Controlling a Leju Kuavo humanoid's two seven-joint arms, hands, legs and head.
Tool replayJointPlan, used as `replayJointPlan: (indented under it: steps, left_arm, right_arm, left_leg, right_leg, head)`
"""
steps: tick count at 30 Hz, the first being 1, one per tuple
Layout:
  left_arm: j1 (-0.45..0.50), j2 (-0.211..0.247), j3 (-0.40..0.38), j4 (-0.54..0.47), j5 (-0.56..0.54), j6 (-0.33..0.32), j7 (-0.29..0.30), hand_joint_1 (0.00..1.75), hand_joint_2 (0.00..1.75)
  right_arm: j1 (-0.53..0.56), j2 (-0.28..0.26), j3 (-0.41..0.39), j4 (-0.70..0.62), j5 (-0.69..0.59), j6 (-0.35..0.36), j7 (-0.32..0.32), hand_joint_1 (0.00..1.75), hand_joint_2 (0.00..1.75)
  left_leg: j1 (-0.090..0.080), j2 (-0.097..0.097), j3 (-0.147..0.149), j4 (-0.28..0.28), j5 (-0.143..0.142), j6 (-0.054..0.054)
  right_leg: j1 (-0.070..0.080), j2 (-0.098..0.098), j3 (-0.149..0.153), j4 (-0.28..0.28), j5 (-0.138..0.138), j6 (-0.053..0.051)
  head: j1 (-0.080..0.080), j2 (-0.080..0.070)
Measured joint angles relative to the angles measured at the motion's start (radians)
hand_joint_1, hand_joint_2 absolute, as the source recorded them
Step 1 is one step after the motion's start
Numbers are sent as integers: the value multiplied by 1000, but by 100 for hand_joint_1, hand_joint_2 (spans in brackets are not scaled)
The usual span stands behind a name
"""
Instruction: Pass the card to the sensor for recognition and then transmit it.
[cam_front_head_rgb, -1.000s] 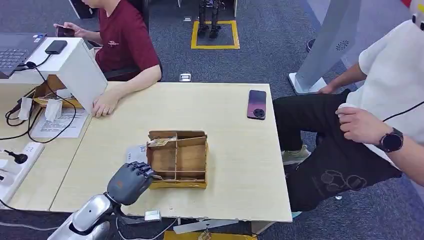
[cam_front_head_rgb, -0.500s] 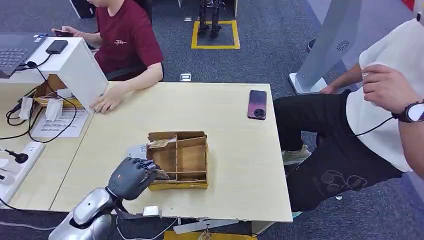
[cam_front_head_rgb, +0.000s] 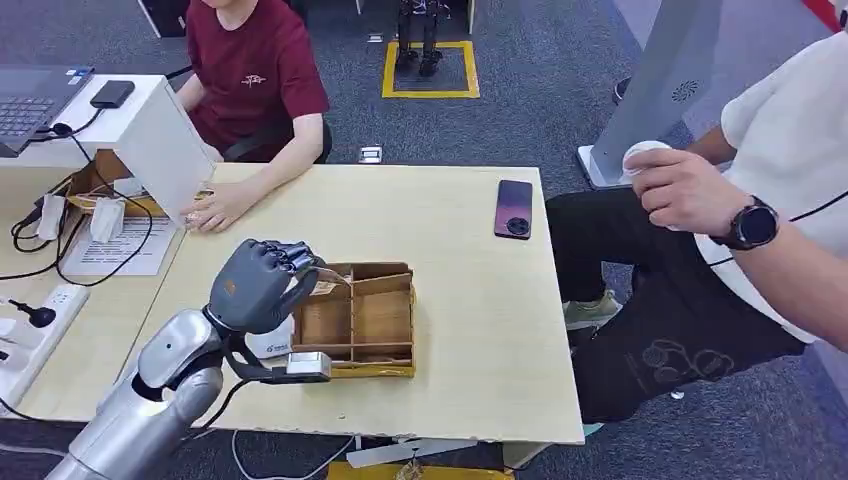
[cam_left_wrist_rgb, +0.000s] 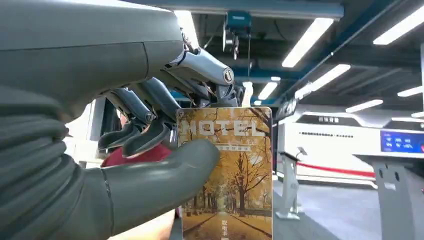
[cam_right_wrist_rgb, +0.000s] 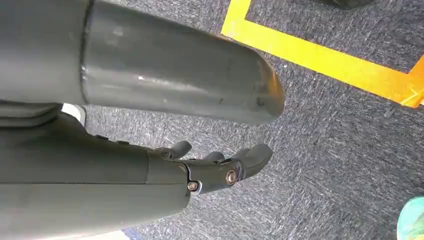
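My left hand (cam_front_head_rgb: 262, 283) is raised above the table, just left of the wooden compartment box (cam_front_head_rgb: 368, 322). It pinches a hotel card (cam_left_wrist_rgb: 230, 170) printed with autumn trees, thumb (cam_left_wrist_rgb: 165, 185) pressed on its face and the darker fingers behind it. In the head view the card's edge (cam_front_head_rgb: 325, 274) sticks out toward the box. A small white sensor unit (cam_front_head_rgb: 270, 343) lies on the table under the hand, partly hidden by it. My right hand (cam_right_wrist_rgb: 215, 170) hangs over the grey carpet, loosely curled and holding nothing.
A dark phone (cam_front_head_rgb: 513, 208) lies at the table's far right. A person in red rests a hand (cam_front_head_rgb: 213, 208) on the far left edge. A person in white sits at the right, one hand (cam_front_head_rgb: 685, 188) raised. A white stand (cam_front_head_rgb: 150, 130), cables and a power strip (cam_front_head_rgb: 40, 312) crowd the left.
My left hand has lifted from the box's near left corner and moved away from the near edge with the card. The person on the right moved a hand about.
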Motion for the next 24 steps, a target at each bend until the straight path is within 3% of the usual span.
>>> replayJointPlan:
  steps: [4,8,11,17,24]
  left_arm:
    - [-11,-2,0,0,-2,2,4,175,175]
    - [-35,-8,2,20,-79,21,90,175,175]
    - [-116,-18,29,129,-120,57,146,175,175]
    - [-254,-32,132,424,-118,141,144,175,175]
    - [-279,-35,191,558,-105,164,144,175,175]
  right_arm:
    - [0,0,0,0,1,0,0,0,0]
    - [-1,0,0,0,15,3,0,0,0]
    - [-5,0,0,0,31,5,-2,0,0]
    - [-9,0,-3,0,55,12,4,0,0]
    - [-9,0,-17,0,60,14,7,0,0]
  left_leg:
    - [0,0,0,0,0,0]
    - [0,0,0,0,0,0]
    - [0,0,0,0,1,0]
    - [0,2,0,0,3,-2]
    - [0,2,-1,0,3,-2]
  right_leg:
    - [0,0,0,0,0,0]
    - [0,0,0,0,0,0]
    - [0,0,0,0,1,0]
    - [0,2,-1,1,3,-2]
    - [0,2,-2,1,3,-2]
  head:
    - [0,0]
    - [0,0]
    - [0,0]
    - [0,0]
    - [0,0]
